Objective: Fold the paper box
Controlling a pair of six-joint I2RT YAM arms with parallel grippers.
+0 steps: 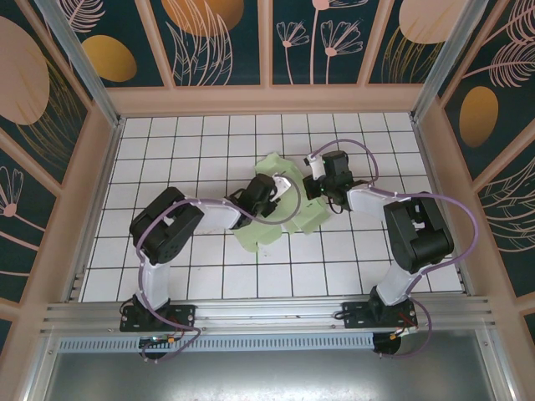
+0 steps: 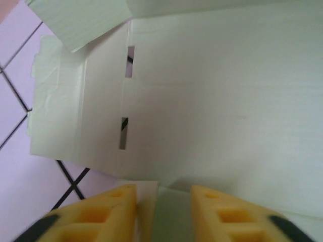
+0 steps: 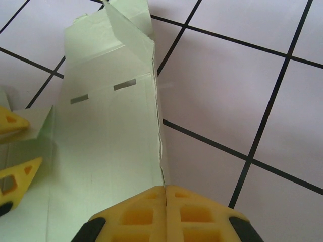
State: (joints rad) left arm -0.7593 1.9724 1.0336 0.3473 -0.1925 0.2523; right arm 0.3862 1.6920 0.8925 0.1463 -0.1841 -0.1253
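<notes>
- The paper box [image 1: 272, 227] is found in the middle of the table [image 1: 167, 150], well away from every edge.
- It is not folded shut. The pale green card is spread out, and some parts are lifted off the white tiles.
- The left gripper [image 1: 264, 192] is placed over the left part of the card.
- In the left wrist view, the fingers [image 2: 108, 214] of the left gripper [image 2: 162, 190] are held apart. A bit of card is seen in the gap between them, but nothing is squeezed.
- The right gripper [image 1: 318, 185] is placed at the right side of the card, close to the left one.
- In the right wrist view, the two fingers of the right gripper [image 3: 166, 188] are pressed tight together. The edge of the card is seen running straight into the line where they meet, so the card is pinched there.
- Two small slots [image 3: 124, 85] are cut in the card past the right gripper, and an end flap [image 3: 132, 22] beyond them is bent up.
</notes>
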